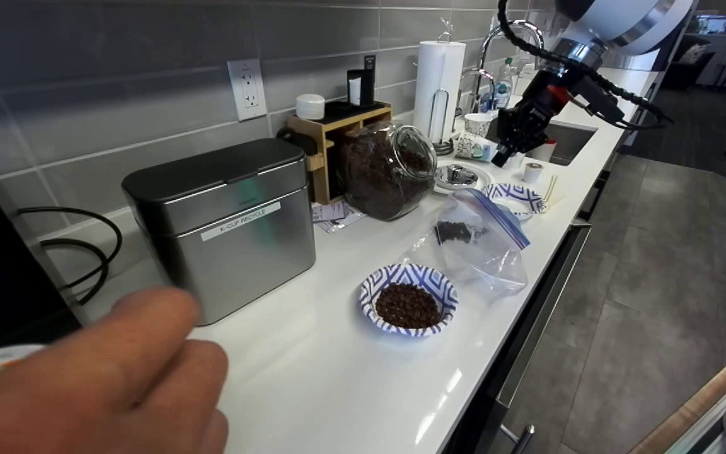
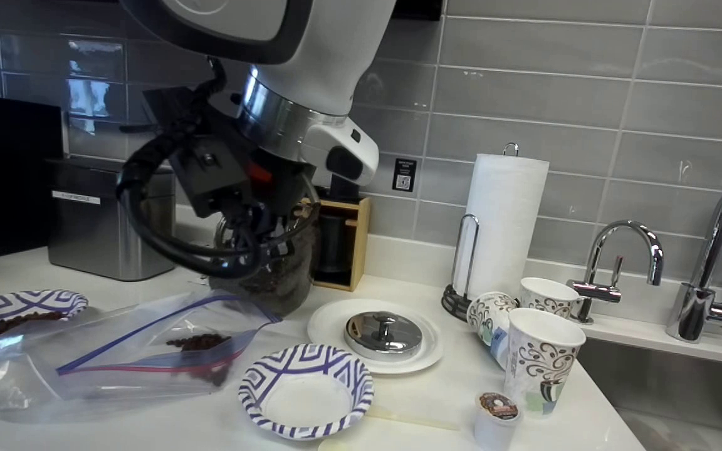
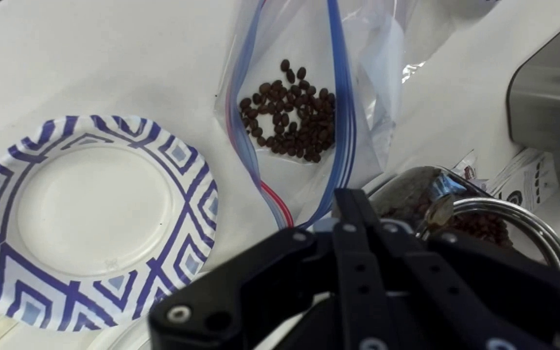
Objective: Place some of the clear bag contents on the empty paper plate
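Observation:
The clear zip bag point(image 1: 495, 271) lies on the counter with its mouth open and a small heap of dark coffee beans point(image 3: 309, 116) inside. The bag also shows in an exterior view point(image 2: 116, 388) and in the wrist view point(image 3: 345, 131). The empty paper plate point(image 2: 304, 401), white with a blue pattern, sits beside the bag's mouth; it shows at the left of the wrist view point(image 3: 93, 214). My gripper point(image 3: 350, 194) is shut with nothing visible between its fingertips. It is above the counter, and its tips appear near the bag's zip edge. In an exterior view, cables hide the fingers.
A patterned bowl point(image 1: 375, 287) holds more beans. A tilted glass jar point(image 1: 379, 176) stands by the wall near a steel bin point(image 1: 256, 258). A metal lid point(image 2: 386, 338), paper cups point(image 2: 543, 357) and a pod point(image 2: 496, 423) are nearby. A person's hand point(image 1: 86, 384) shows in front.

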Available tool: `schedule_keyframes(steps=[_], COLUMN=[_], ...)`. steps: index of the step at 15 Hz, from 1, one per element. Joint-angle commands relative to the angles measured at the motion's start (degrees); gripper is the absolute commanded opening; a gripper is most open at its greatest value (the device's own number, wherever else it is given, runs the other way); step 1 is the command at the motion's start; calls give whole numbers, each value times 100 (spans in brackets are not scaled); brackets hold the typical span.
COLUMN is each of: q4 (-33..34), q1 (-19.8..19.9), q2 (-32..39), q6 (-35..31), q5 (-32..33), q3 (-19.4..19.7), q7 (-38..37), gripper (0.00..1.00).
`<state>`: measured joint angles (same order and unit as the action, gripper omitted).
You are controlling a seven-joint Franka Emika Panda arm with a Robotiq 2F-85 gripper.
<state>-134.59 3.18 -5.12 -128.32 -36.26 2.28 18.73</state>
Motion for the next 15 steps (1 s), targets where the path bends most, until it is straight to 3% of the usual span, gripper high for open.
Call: schedule_keyframes(steps=[1, 8, 15], q4=[-215, -357, -607], q1=[-2, -27, 66], q2=[-246, -187, -80], q6=[194, 113, -935], q5=[212, 575, 2666], q3=[146, 206, 106], q7=[41, -12, -1163], gripper=[0, 0, 0])
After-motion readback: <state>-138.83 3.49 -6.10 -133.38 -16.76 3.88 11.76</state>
